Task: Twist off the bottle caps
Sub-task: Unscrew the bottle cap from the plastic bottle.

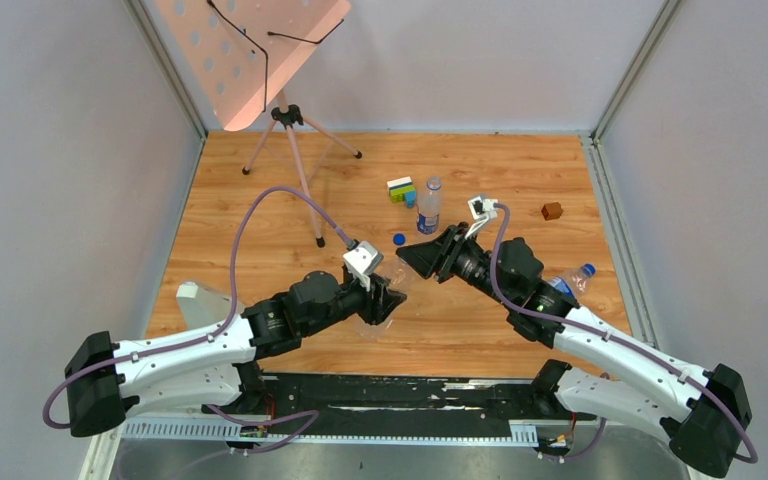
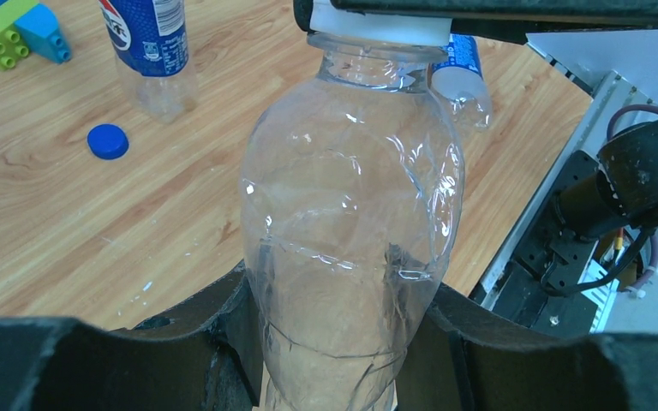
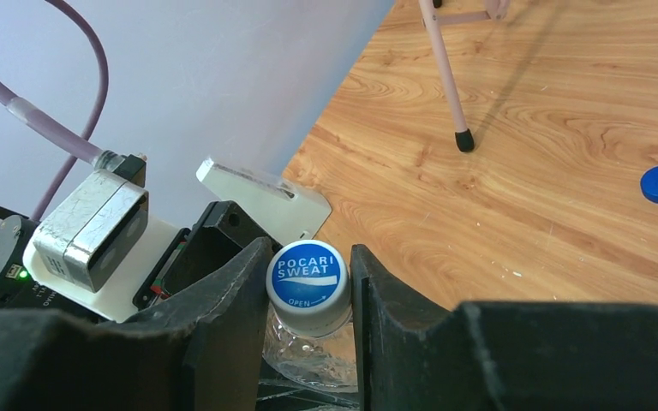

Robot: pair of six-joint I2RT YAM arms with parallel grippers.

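Observation:
My left gripper (image 2: pixel 343 342) is shut on the lower body of an unlabelled clear bottle (image 2: pixel 351 205). The bottle points toward the right arm. My right gripper (image 3: pixel 310 257) is shut on its whitish cap (image 3: pixel 308 276), which has a blue "Pocari Sweat" top; both fingers (image 3: pixel 231 308) touch the cap's sides. In the top view the two grippers (image 1: pixel 385 300) (image 1: pixel 412 258) meet at the table's middle. A loose dark blue cap (image 1: pixel 399 239) lies on the wood. An uncapped blue-labelled bottle (image 1: pixel 429 207) stands behind it. Another blue-capped bottle (image 1: pixel 570 281) lies by the right arm.
A blue-yellow-green toy block cluster (image 1: pixel 401 190) sits beside the standing bottle. A brown cube (image 1: pixel 552 211) is at the far right. A pink tripod stand (image 1: pixel 295 150) stands at the back left. A white wedge (image 1: pixel 196 300) lies at the left near edge.

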